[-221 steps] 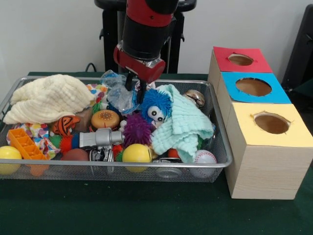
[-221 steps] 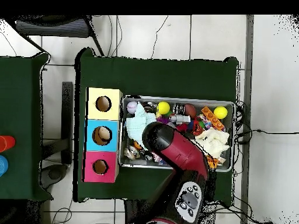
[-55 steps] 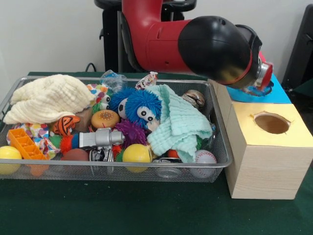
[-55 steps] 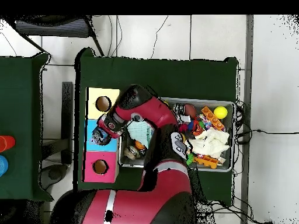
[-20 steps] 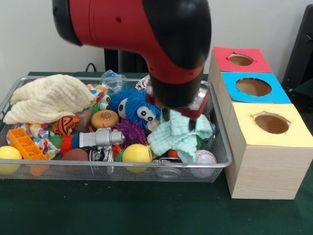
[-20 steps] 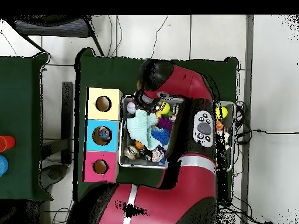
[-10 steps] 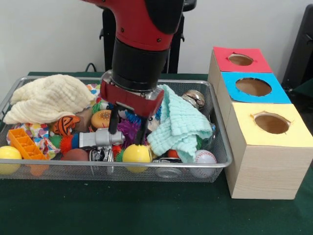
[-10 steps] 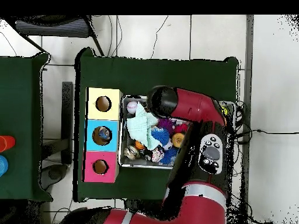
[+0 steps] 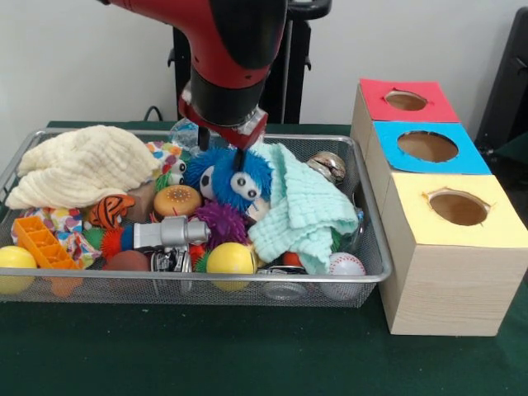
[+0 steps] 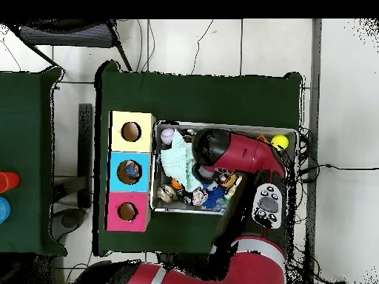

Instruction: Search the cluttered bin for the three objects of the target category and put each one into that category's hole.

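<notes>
The silver wire-mesh bin (image 9: 206,280) is crammed with toys. My gripper (image 9: 221,148) hangs open and empty over its back middle, just above a blue fuzzy toy (image 9: 231,177). One see-through creased plastic piece (image 9: 183,132) lies at the back of the bin, just left of my gripper in the front view and partly hidden by it. I see no other clear pieces. The red-topped hole (image 9: 406,101) is on the farthest box at the right, apart from my gripper. In the overhead view the arm (image 10: 222,151) covers the gripper, and the red-topped hole (image 10: 127,211) shows dark.
A cream cloth (image 9: 82,165) fills the bin's left, a mint cloth (image 9: 305,210) its right. A metal can (image 9: 328,165), a baseball (image 9: 345,266) and yellow balls (image 9: 229,259) lie around. The blue-topped (image 9: 427,146) and yellow-topped (image 9: 458,208) boxes stand nearer; something pale sits in the blue hole (image 10: 130,171).
My gripper has swung back from the boxes over the bin. In the last half second it moved from the bin's front middle to its back, still open.
</notes>
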Action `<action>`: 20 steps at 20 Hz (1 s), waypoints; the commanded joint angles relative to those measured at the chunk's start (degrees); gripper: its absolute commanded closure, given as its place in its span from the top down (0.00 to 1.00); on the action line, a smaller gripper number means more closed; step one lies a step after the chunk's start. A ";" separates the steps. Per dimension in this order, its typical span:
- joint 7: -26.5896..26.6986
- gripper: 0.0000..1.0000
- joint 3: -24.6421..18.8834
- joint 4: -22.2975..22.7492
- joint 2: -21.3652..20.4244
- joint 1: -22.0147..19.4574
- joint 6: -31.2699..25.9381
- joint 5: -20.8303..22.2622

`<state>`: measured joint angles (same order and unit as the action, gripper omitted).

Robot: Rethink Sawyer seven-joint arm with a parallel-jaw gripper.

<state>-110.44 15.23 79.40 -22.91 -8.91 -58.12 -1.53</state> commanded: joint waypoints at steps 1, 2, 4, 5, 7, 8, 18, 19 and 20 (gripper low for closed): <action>-3.16 1.00 -1.90 5.77 4.83 -1.18 -4.70 3.93; -2.22 1.00 -1.97 5.61 5.34 -1.59 -5.04 4.48; -1.31 1.00 -1.89 5.62 5.97 -2.03 -3.27 5.51; -0.94 1.00 -1.87 5.68 6.12 -2.21 -2.48 6.02; 0.22 1.00 -2.05 4.46 7.01 -2.80 0.98 7.63; 1.10 1.00 -2.52 3.77 7.78 -3.41 4.25 8.70; 6.76 1.00 -5.09 2.08 7.03 -7.77 9.54 14.73; 7.12 1.00 -5.42 1.22 6.87 -7.86 8.31 14.81; 7.82 1.00 -5.72 1.30 6.31 -8.15 7.19 15.06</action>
<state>-110.44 15.31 80.35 -16.89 -15.06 -48.95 9.97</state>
